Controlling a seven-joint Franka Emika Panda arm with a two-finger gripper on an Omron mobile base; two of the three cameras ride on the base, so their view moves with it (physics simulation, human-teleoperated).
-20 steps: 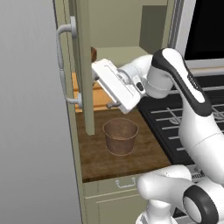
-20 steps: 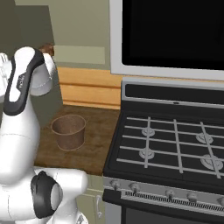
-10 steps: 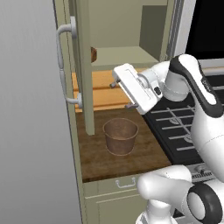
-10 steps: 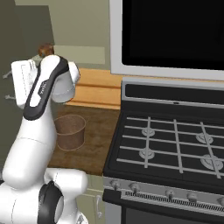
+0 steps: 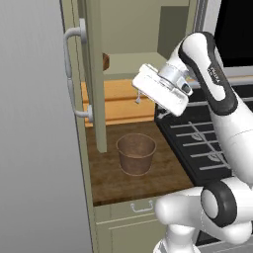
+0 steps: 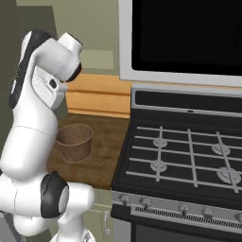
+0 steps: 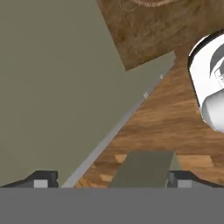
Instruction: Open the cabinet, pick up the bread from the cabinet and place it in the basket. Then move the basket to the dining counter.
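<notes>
Arm bent sharply at elbow, hand tilted left and downward above and right of the basket [image 5: 136, 153], gripper [image 5: 149, 107] empty with jaws spread wide.

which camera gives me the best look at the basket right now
The left base view: the basket stands whole and unblocked on the worktop below the open cabinet. In the right base view the arm hides its left side. The hand view catches just a sliver of rim.
</notes>
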